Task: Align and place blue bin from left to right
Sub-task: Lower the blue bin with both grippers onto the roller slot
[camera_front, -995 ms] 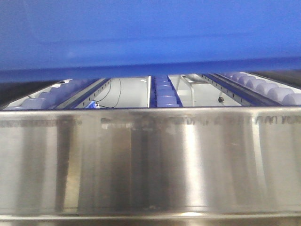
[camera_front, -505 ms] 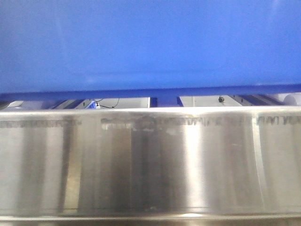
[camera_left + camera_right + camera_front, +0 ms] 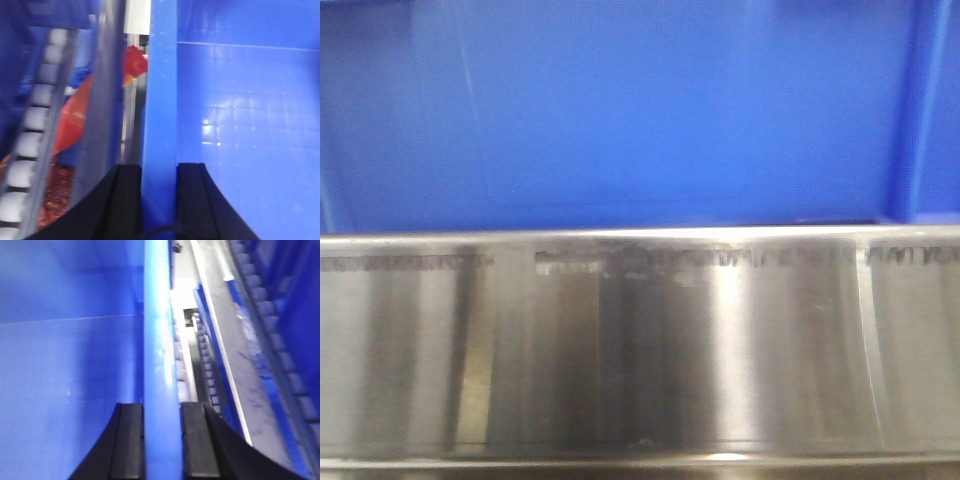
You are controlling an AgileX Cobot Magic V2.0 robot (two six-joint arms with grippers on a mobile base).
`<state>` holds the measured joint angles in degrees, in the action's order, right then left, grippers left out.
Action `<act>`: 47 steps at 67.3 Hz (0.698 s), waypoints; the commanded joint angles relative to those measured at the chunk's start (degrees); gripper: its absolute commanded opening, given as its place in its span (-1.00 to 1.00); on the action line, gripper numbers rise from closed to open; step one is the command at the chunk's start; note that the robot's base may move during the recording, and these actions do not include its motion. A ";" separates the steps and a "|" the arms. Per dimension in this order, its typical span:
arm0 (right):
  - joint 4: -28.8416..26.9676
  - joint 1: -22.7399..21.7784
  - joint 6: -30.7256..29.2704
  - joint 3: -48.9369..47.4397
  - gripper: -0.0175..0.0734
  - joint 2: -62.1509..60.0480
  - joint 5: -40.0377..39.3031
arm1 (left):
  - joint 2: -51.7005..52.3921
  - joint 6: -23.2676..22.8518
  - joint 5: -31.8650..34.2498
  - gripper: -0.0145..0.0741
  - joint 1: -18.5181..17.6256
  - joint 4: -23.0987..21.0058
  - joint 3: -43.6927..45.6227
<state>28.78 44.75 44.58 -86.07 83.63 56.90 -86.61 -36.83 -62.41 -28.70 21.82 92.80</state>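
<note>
Blue bin, its base hidden behind a brushed steel rail across the lower frame, fills the upper half of the front view, its edges cut off. At bottom centre of each wrist view, the left gripper and right gripper clamp black fingers onto a smooth, glossy side wall. Beyond, white roller tracks and blurred orange-red shapes defy identification.
</note>
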 commanded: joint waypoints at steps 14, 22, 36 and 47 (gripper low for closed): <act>0.12 0.29 0.07 -0.51 -0.79 0.00 -4.32 | -0.49 -0.23 5.44 -0.92 -0.56 -2.10 1.08; 0.12 0.29 0.07 -0.51 -0.79 0.02 -4.12 | -0.62 -0.23 5.95 -0.92 -0.56 -2.10 1.08; 0.00 0.29 0.07 -0.51 -0.29 0.02 -3.40 | -0.62 -0.23 5.93 -0.43 -0.56 -2.10 1.08; 0.00 0.29 0.07 -0.75 0.46 0.02 -2.59 | -0.62 -0.23 4.48 0.27 -0.56 -2.10 1.08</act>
<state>28.31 44.82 44.97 -86.19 84.04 56.36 -87.73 -36.71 -59.06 -28.82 20.36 93.28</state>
